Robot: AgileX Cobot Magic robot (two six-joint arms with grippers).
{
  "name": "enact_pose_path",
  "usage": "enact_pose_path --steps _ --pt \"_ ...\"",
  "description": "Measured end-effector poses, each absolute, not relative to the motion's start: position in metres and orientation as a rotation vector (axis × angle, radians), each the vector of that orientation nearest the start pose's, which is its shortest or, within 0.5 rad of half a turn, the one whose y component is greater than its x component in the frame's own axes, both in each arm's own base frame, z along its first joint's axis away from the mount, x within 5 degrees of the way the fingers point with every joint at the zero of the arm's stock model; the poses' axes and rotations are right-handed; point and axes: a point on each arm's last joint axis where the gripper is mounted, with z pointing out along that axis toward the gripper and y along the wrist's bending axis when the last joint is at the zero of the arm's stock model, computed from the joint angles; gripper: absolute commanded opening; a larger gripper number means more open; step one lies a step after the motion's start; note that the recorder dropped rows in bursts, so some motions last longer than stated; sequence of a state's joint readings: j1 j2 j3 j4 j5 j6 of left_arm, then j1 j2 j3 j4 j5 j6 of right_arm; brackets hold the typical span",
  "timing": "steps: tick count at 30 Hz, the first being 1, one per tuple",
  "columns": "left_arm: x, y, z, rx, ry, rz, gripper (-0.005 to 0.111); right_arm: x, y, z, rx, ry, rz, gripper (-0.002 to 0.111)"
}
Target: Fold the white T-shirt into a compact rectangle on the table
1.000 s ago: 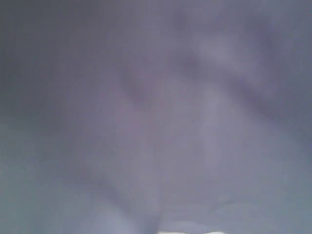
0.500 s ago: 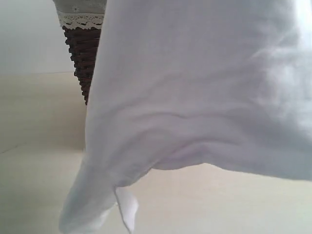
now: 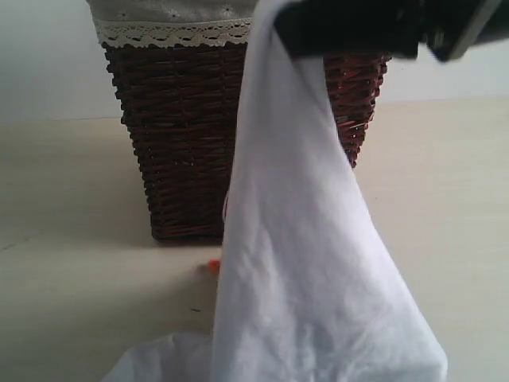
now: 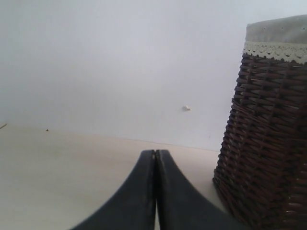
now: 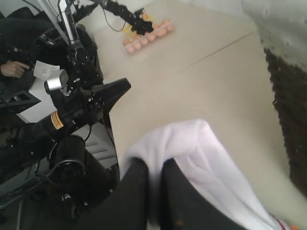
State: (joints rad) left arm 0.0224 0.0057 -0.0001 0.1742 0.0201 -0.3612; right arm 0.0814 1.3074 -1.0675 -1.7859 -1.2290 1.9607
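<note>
The right gripper (image 5: 153, 167) is clenching a bunch of the white T-shirt (image 3: 302, 278); the shirt is hanging from it in front of the basket (image 3: 175, 143) (dark wicker, lace trim), its lower end reaching down to the table (image 3: 64, 278); the left gripper (image 4: 155, 155) is hovering near the basket, jaws pressed together.

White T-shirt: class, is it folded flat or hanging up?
Hanging, not folded: the T-shirt drapes down in front of the basket from the right gripper clamped on it.
</note>
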Motion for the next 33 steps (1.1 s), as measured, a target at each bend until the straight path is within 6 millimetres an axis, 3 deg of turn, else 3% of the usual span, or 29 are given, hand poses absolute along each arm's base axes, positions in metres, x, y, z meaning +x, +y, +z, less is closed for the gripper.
enact_pose_path --steps 4,9,17,23,28,30,33 --pt "0.057 0.000 0.211 -0.253 1.497 -0.260 0.000 0.232 0.104 0.346 -0.828 1.884 1.264 0.000" --pt "0.057 0.000 0.211 -0.380 1.480 -0.406 0.000 0.232 0.098 0.335 -0.804 1.902 1.260 0.000" --pt "0.057 0.000 0.211 -0.402 1.476 -0.429 0.000 0.252 0.045 0.328 -0.529 1.947 1.056 0.000" --pt "0.056 -0.003 0.217 -0.388 1.417 -0.519 0.000 0.263 0.015 0.295 -0.324 2.024 0.772 0.003" --pt "0.056 -0.017 0.228 -0.176 1.352 -0.648 0.006 0.270 0.007 0.256 -0.274 2.122 0.677 0.033" --pt "0.056 -0.025 0.232 -0.082 1.342 -0.706 0.018 0.272 0.004 0.244 -0.246 2.159 0.666 0.050" --pt "0.062 -0.033 0.229 -0.003 1.403 -0.743 0.037 0.275 0.003 0.234 -0.221 2.193 0.668 0.056"
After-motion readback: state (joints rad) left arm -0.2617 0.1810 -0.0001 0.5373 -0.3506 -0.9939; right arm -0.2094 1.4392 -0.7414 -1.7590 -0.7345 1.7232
